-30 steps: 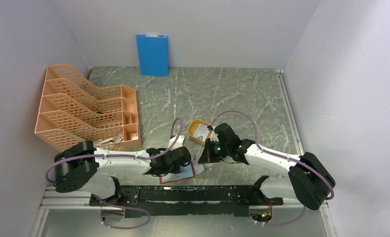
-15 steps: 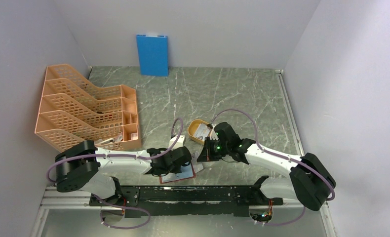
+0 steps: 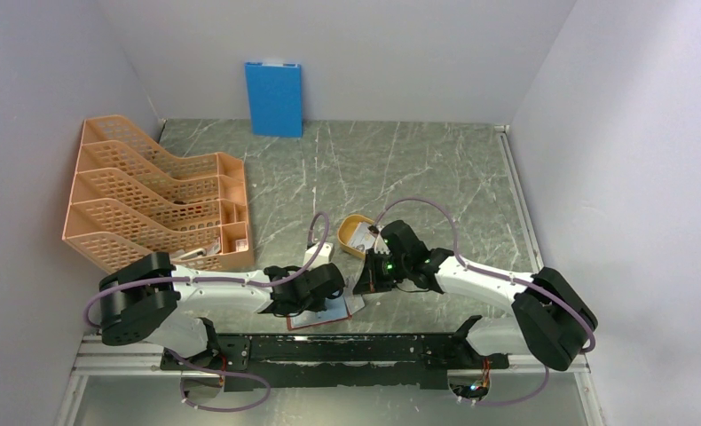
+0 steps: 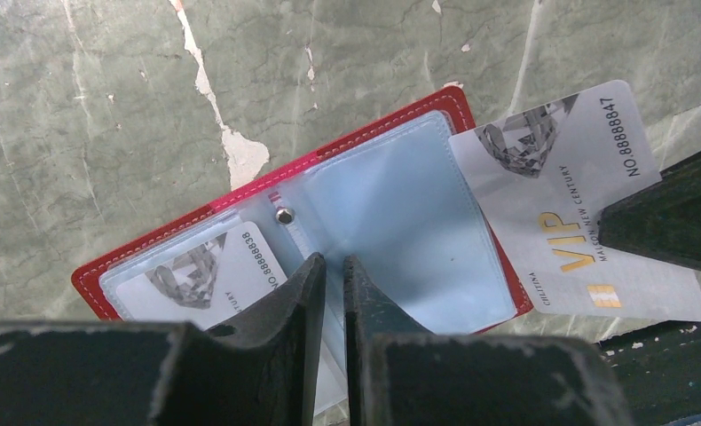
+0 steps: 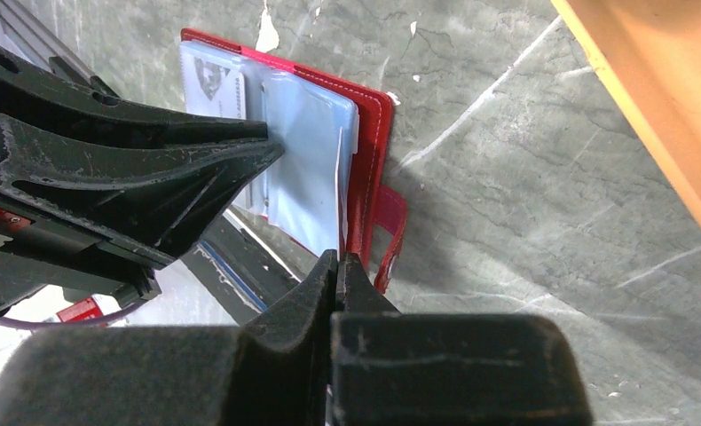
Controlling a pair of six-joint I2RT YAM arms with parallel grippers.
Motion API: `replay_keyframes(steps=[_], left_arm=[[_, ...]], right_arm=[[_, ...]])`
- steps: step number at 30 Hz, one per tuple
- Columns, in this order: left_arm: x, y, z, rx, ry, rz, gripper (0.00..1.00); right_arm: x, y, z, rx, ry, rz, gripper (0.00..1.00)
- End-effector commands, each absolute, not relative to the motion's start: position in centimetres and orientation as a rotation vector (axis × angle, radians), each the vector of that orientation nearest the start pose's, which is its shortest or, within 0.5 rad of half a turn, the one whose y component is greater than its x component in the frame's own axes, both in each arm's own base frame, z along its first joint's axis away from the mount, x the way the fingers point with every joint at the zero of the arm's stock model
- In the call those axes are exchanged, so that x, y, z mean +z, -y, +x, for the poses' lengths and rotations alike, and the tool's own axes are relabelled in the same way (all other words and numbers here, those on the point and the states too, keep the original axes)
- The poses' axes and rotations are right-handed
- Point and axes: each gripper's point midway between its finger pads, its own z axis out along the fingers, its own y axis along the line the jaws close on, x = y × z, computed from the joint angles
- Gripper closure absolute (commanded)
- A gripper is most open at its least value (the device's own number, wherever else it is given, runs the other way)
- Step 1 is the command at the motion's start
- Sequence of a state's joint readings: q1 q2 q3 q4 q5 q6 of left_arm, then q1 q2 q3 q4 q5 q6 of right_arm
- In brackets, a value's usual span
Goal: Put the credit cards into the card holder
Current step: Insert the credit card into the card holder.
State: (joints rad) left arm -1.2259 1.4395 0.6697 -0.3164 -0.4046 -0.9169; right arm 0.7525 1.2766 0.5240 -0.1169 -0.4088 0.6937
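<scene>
Lettering "VIP", "NO.88888847" marks credit card point(image 4: 560, 204), readable from left wrist only; right gripper point(image 5: 336, 266) pinches it, left gripper point(image 4: 334, 271) narrow over card holder point(image 4: 391, 204).

Lab cell: white walls point(image 3: 374, 35), arm rail point(image 3: 329, 349)

Two credit cards point(image 4: 200, 280) point(image 4: 542, 204) up close, one red card holder point(image 4: 400, 191), one orange file rack point(image 3: 152, 200), one yellow tray point(image 3: 356, 218), one blue board point(image 3: 274, 98), and two tools, left point(image 4: 334, 262) and right point(image 5: 336, 262), over one tabletop point(image 3: 400, 169).

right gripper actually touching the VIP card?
Touching. Right wrist view: the right gripper is closed on the VIP card, seen edge-on between its fingertips. Left wrist view: a dark finger overlaps the card's right edge.
</scene>
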Motion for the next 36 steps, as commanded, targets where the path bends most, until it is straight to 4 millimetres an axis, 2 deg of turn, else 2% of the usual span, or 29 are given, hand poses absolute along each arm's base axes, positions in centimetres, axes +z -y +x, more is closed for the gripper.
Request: replay_keyframes(steps=[1,13,16,24,36], left_arm=[[0.3,25.5,12.9,-0.262,-2.572,0.272,0.81],[0.7,25.6,13.0,-0.272,-2.565,0.266,0.81],[1.6,25.9,13.1,-0.289,-2.555,0.258,0.79],[5.0,26.2,13.6,-0.343,-2.505,0.241,0.66],[7.5,26.0,13.1,-0.486,-2.472,0.146,0.56]], right_arm=[[5.9,-27.2,14.6,1.105,-2.632,-0.320,1.00],[7.1,-28.6,13.7,1.198,-2.596,-0.408,1.00],[7.3,-28.8,13.5,1.212,-2.590,-0.417,1.00],[7.2,-29.5,13.0,1.241,-2.591,-0.435,1.00],[7.9,-31.5,12.1,1.286,-2.567,-0.467,1.00]])
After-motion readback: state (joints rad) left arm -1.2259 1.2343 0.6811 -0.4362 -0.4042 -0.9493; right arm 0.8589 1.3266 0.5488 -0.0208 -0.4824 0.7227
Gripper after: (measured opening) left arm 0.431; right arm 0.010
